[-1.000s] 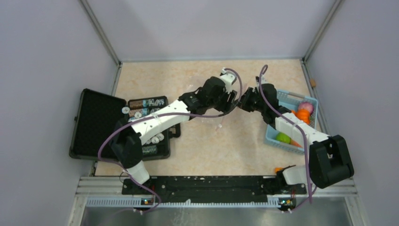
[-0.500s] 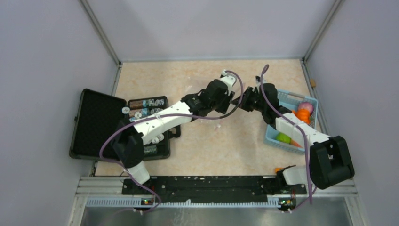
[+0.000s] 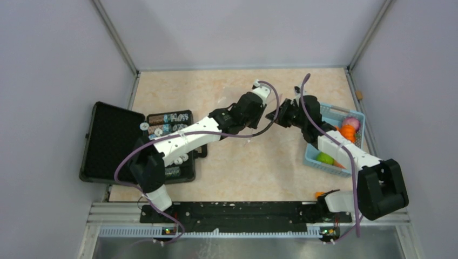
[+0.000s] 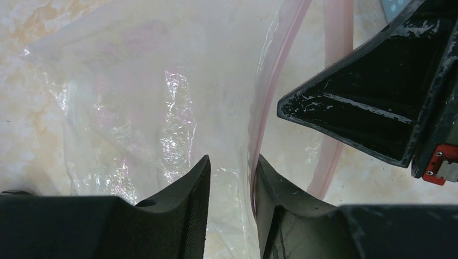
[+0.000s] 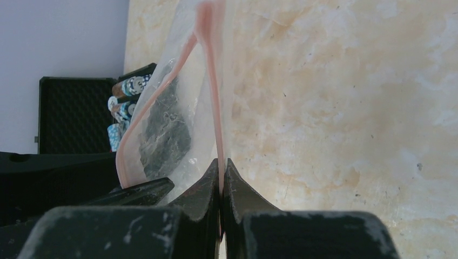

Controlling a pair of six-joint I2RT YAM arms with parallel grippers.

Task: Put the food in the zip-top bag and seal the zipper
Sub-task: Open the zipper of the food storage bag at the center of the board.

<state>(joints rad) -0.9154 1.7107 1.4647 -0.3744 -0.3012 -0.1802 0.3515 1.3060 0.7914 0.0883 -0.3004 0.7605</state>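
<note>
Narrowing since earlier, the left gripper (image 4: 231,162), fingers slightly apart, is closing on a lip of the zip-top bag (image 4: 151,97) toward the far edge of the table (image 3: 216,178); the right gripper (image 5: 222,164) is clamping the zipper (image 5: 210,81), spreading the mouth for food (image 3: 349,127).

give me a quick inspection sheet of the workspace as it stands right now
surface: beige marbled table, no spills seen
job's things: zip-top bag lies open, no food seen inside, zipper unsealed; food sits in the blue basket
clutter: open black case with tokens at the left
end effectors: left end effector jaws apart with bag film between them; right end effector shut on the zipper
cables: purple cables loop along both arms
surroundings: plain grey walls, nothing else seen
</note>
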